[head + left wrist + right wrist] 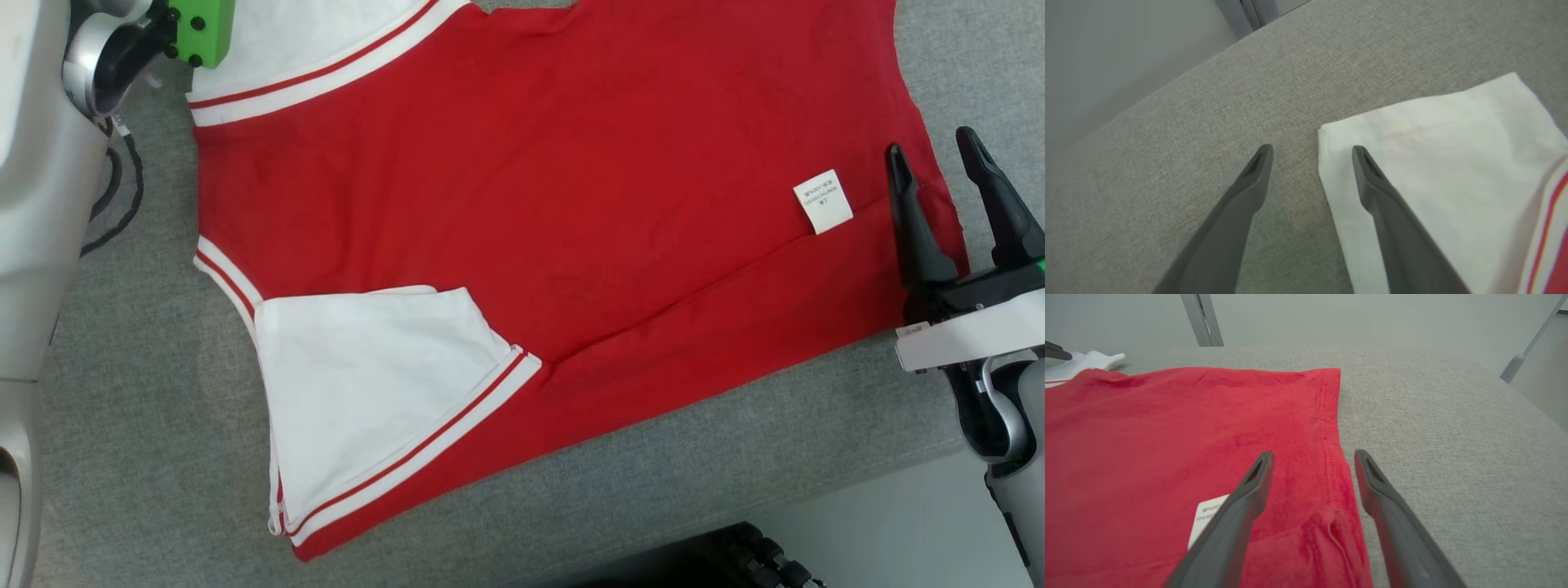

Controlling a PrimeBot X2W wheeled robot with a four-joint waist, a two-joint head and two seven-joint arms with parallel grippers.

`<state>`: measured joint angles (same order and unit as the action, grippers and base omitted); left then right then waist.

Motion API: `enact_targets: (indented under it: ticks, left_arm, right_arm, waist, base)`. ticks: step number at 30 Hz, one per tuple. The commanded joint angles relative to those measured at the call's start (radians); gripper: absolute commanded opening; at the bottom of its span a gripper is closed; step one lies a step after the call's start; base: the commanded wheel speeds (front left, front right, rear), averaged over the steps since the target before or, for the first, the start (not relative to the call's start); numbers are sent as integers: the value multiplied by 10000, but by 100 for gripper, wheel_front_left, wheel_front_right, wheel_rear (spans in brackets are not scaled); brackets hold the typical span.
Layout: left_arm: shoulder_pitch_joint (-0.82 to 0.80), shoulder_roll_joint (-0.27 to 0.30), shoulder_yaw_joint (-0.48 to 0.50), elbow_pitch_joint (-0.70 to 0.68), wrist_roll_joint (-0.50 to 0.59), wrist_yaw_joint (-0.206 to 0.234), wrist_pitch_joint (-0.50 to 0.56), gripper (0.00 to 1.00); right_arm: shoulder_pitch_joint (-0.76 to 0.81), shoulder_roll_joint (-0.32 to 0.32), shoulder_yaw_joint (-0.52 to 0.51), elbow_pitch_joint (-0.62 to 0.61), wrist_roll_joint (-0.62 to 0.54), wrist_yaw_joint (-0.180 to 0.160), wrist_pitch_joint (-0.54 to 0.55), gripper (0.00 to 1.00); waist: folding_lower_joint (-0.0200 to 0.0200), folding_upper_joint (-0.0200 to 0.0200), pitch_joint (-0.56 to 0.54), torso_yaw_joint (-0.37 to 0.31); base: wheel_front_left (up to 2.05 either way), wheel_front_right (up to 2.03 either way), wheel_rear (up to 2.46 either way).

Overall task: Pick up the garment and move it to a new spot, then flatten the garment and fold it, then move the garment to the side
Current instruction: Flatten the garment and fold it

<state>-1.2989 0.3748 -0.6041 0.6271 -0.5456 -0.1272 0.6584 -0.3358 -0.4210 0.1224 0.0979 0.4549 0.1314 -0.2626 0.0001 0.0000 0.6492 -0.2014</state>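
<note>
I see shirt (531,180) flat on table (122,408); left pincer (1312,153) wide open, empty, straddling white sleeve (1453,163) edge; right pincer (931,147) wide open, empty, straddling red hem (1331,428).

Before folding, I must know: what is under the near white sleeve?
The sleeve lies folded onto the red body, which shows past its cuff. What lies beneath its middle is covered.

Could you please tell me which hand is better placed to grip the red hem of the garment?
Right. The right hand is open, straddling the red hem near the white label. The left hand, also open, sits at the white sleeve, across the garment.
</note>
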Motion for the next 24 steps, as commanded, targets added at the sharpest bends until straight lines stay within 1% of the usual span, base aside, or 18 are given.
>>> enact_targets:
  ticks: [1, 7, 8, 10, 13, 14, 15, 16, 17, 21, 24]
  left_arm:
    - [-236, 120, -48, 77, 83, -16, -90, 100]
    - [-527, 242, -298, 495, 343, -24, -303, 100]
    - [-515, 232, -305, 569, 285, -25, -289, 79]
    - [-512, 167, -333, 703, 161, -28, -313, 66]
    - [-479, 70, -404, 842, -4, -28, -214, 54]
    - [-431, 22, -454, 881, -116, -31, -88, 42]
    - [-410, 9, -538, 868, -189, -34, 7, 27]
    - [-376, -6, -665, 834, -319, -36, 142, 7]
    - [-350, 9, -756, 793, -406, -37, 235, 0]
    - [-360, 268, -1033, 570, -445, -39, -23, 0]
    - [-170, 321, -1231, 353, -566, -39, -462, 0]
  right_arm:
    - [-168, 35, 17, -24, 17, -12, -24, 100]
    - [-265, 89, 91, -41, 29, -12, -26, 100]
    - [-277, 90, 97, -43, 37, -12, -24, 100]
    - [-298, 83, 100, -49, 67, -12, -24, 100]
    - [-287, 65, 109, -19, 95, -12, -26, 100]
    - [-290, 69, 107, -15, 96, -12, -26, 100]
    - [-290, 65, 103, -12, 101, -12, -24, 100]
    - [-298, 51, 97, -5, 111, -12, -26, 100]
    - [-316, 26, 92, 6, 119, -12, -24, 100]
    - [-530, -40, 150, 169, 59, -12, -24, 100]
    - [-948, -30, 339, 780, 395, -10, -24, 100]
  waist:
    - [-1, 0, 110, -106]
    - [-1, 0, 247, -223]
    - [-1, 0, 262, -237]
    - [-1, 0, 289, -262]
    - [-1, 0, 310, -289]
    - [-1, 0, 314, -296]
    - [-1, 0, 317, -300]
    - [-1, 0, 316, -302]
    - [-1, 0, 313, -301]
    - [-1, 0, 175, -317]
    - [-1, 0, -159, -316]
  base:
    - [0, 0, 0]
    - [0, 0, 0]
    - [0, 0, 0]
    - [0, 0, 0]
    - [0, 0, 0]
    - [0, 0, 0]
    - [0, 0, 0]
    - [0, 0, 0]
    - [0, 0, 0]
    - [0, 0, 0]
    - [0, 0, 0]
